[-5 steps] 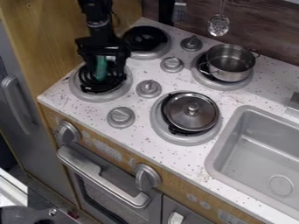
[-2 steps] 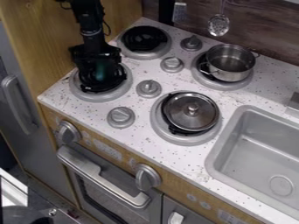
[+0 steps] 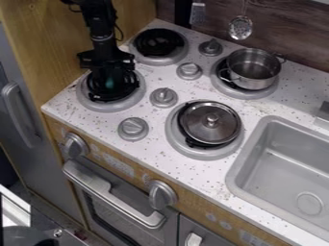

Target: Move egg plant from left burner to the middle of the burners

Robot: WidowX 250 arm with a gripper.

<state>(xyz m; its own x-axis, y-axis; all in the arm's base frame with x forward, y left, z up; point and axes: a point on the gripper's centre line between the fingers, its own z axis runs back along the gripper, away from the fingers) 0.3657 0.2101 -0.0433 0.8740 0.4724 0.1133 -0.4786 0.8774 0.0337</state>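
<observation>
Gripper (image 3: 112,87) over left burner (image 3: 114,107), hold unconfirmed

Your counter (image 3: 154,146) carries that burner near its left corner; the middle of the burners lies inward from the left edge. Your gripper hangs down over the burner; how far it is open, and whether it has hold of anything, you cannot tell. At its lower end, with no clear sideways offset, is what you may judge the eggplant (image 3: 110,83), within the burner's outline: dark, with a dull teal-green patch, long axis indeterminable.
</observation>
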